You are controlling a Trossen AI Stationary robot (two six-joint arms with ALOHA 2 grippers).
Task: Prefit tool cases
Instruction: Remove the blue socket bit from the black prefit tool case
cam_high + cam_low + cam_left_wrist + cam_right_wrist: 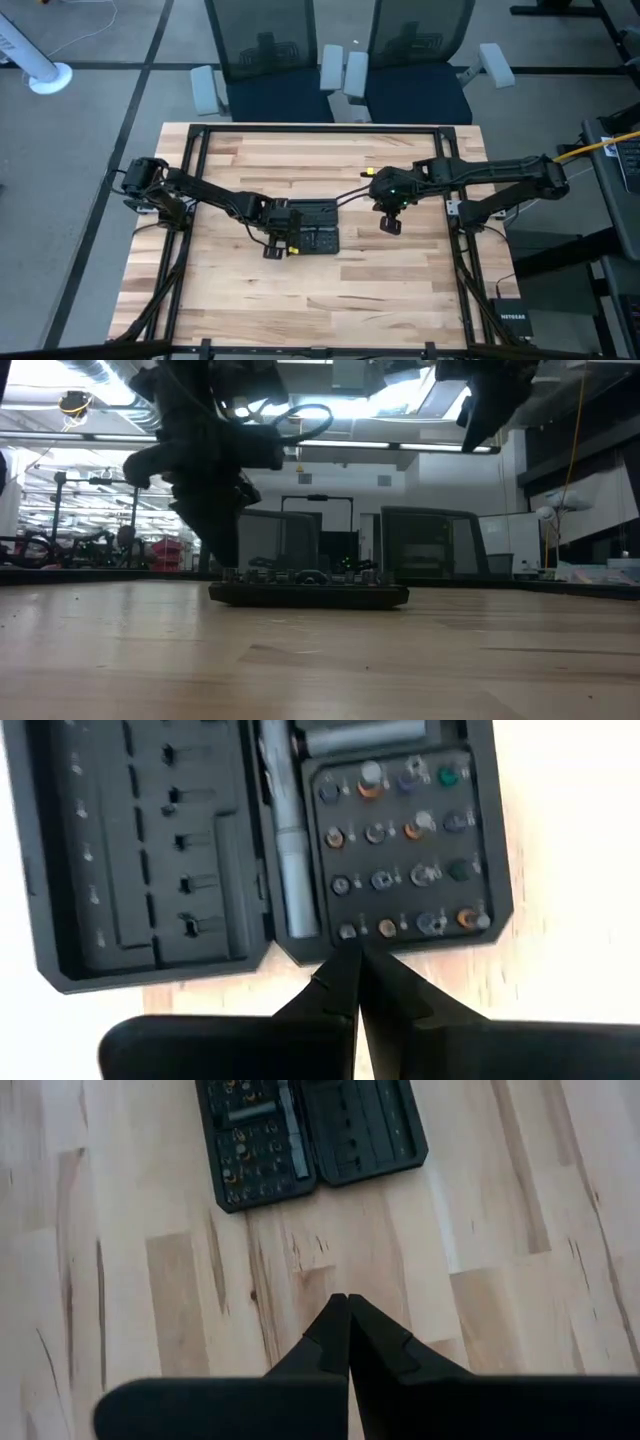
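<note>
The tool case (315, 226) lies open and flat at the centre of the high view on the wooden tabletop (400, 290), both halves facing up. One half holds a grid of bits and a grey driver handle (292, 880); the other half shows bare slots. The left claw (275, 245) sits at the case's left edge, fingers pressed together, gripping nothing, tips at the rim of the bit grid. The right claw (390, 224) hangs above bare tabletop right of the case, fully closed, empty.
</note>
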